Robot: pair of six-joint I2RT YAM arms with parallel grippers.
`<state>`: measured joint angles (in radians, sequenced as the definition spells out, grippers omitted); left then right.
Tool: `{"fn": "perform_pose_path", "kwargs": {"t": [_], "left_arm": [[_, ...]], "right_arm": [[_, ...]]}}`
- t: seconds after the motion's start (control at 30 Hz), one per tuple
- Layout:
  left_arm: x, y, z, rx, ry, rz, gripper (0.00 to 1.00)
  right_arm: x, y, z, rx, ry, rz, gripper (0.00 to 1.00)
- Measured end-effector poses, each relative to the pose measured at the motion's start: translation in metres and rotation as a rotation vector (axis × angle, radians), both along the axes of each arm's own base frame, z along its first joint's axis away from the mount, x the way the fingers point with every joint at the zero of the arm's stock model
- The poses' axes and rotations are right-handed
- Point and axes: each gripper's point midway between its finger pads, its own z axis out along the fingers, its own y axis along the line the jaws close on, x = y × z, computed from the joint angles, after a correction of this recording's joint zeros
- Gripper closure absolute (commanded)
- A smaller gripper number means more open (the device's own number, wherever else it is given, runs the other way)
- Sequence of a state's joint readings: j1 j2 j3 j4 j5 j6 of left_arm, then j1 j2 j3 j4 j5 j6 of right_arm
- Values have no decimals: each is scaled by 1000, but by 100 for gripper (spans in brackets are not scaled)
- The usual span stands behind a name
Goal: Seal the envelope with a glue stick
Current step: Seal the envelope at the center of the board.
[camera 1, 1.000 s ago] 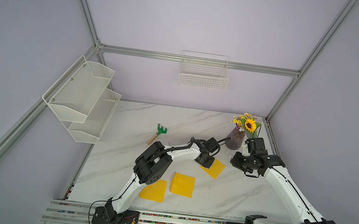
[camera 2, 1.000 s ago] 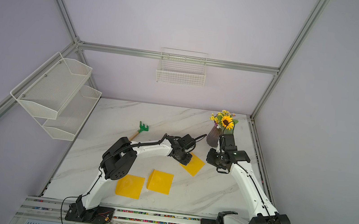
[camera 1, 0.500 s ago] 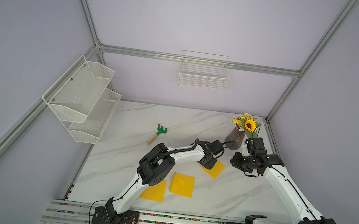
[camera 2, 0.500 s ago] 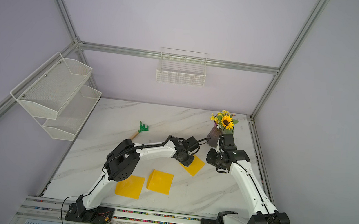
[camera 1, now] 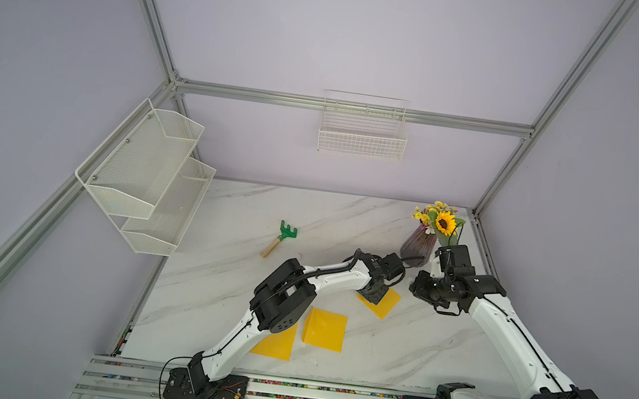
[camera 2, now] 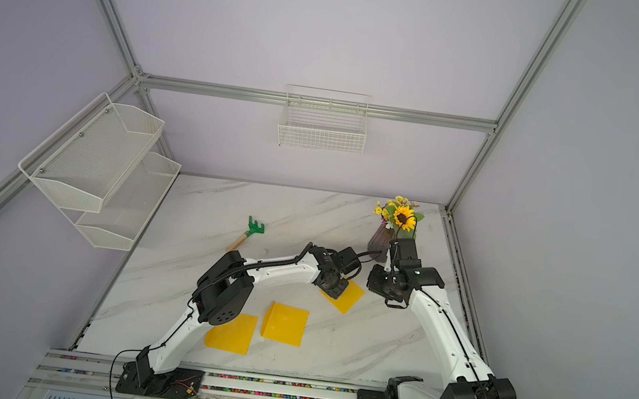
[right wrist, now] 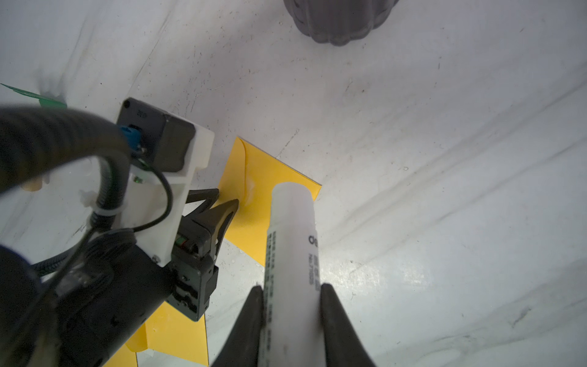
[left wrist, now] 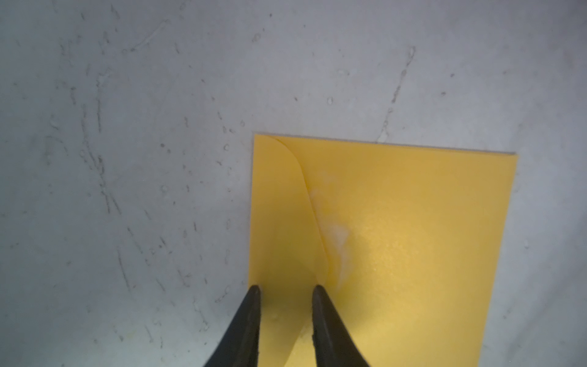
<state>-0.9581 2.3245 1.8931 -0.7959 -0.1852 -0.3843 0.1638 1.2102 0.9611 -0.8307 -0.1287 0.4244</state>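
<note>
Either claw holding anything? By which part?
Yes: right claw grips the glue stick by its printed barrel; left claw holds nothing, open at the envelope flap.

Three flat yellow paper envelopes (camera 1: pixel 384 306) (camera 1: pixel 325 330) (camera 1: pixel 276 346), one white cylindrical glue stick (right wrist: pixel 292 241), one green-headed wooden toy rake (camera 1: pixel 281 237), one ribbed purple flower vase (camera 1: pixel 414 244), one white wire basket (camera 1: pixel 361 139), one white two-tier mesh shelf (camera 1: pixel 152 182), two white robot arms (camera 1: pixel 337 276) (camera 1: pixel 509 338).

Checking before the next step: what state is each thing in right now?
Far envelope: flap folded down, glue smeared along its edge.
Left gripper: open, fingers at the flap.
Glue stick: held, pointing toward far envelope.
Right gripper: shut on glue stick.
Middle envelope: lying loose.
Near envelope: lying loose, partly hidden.
Rake: lying flat.
Vase: upright.
</note>
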Motion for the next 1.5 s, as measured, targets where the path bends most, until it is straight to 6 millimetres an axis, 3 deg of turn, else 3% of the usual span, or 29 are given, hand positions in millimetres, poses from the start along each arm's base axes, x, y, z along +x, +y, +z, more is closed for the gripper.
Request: {"fn": "perform_pose_path", "kwargs": {"t": [0.33,0.57,1.1,1.5], "left_arm": [[-6,6,3,-30,27,-3,63],[-7,3,3,-54,47,-7,67],[-2,3,4,-57,30,0,55],[1,-4,11,-93,16,-7,71]], "right_arm": [[0,0,0,0,0,0,100],[0,0,0,0,0,0,100],[0,0,0,0,0,0,100],[0,0,0,0,0,0,100]]}}
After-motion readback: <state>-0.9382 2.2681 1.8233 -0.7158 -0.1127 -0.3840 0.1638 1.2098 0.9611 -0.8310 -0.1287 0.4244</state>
